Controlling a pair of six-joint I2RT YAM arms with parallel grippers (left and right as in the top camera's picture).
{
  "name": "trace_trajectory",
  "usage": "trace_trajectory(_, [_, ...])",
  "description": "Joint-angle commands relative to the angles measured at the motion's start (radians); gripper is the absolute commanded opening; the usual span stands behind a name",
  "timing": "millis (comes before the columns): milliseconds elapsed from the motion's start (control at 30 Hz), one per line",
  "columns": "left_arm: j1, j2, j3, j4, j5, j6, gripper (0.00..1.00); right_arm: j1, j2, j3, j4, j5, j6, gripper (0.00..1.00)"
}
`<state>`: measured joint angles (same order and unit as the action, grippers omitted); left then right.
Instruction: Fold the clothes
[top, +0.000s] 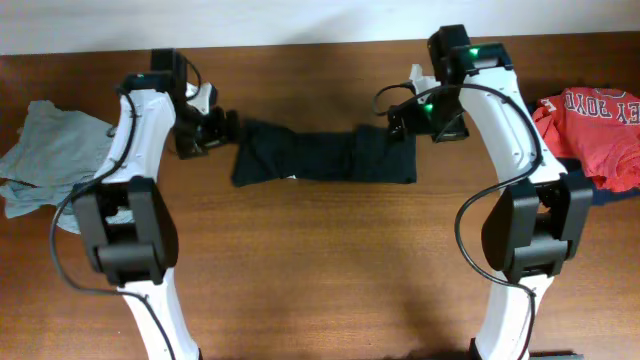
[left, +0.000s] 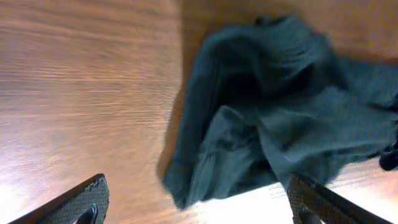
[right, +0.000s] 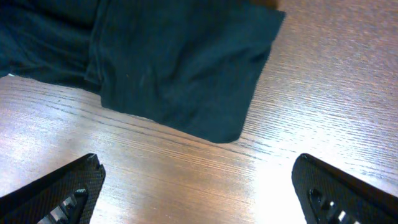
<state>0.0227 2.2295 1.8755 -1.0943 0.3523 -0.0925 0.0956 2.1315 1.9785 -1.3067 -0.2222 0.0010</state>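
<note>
The black T-shirt (top: 325, 155) is laid as a long narrow band near the far edge of the table (top: 320, 270). A crosswise fold is judged not yet made. The left end effector (top: 222, 128) and the right end effector (top: 398, 118) are spread wide and empty, one at each end of the band.

Looks like robot lab workbench: wood-grain table (top: 320, 270), left arm (top: 140, 140) and right arm (top: 510, 120) cabled over it; grey-blue shirt (top: 45, 155) outboard of left gripper (top: 228, 128), red shirt (top: 600, 120) outboard of right gripper (top: 397, 120).
</note>
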Motion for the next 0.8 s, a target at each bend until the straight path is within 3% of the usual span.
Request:
trace_trajectory(0, [-0.001, 0.061, -0.01, 0.008, 0.13, 0.089, 0.91, -0.022, 0.008, 0.017, -0.007, -0.011, 0.006, 0.99])
trace_trajectory(200, [0.0, 0.125, -0.01, 0.042, 0.142, 0.095, 0.92, -0.043, 0.008, 0.017, -0.021, -0.013, 0.003, 0.99])
trace_trajectory(367, [0.0, 0.134, -0.011, 0.075, 0.245, 0.178, 0.92, -0.047, 0.008, 0.017, -0.024, -0.013, 0.003, 0.99])
trace_trajectory(700, [-0.002, 0.134, -0.011, 0.093, 0.316, 0.177, 0.95, -0.047, 0.008, 0.017, -0.025, -0.013, 0.003, 0.99])
trace_trajectory(767, [-0.006, 0.134, -0.011, 0.097, 0.333, 0.177, 0.9, -0.047, 0.008, 0.017, -0.026, -0.013, 0.003, 0.99])
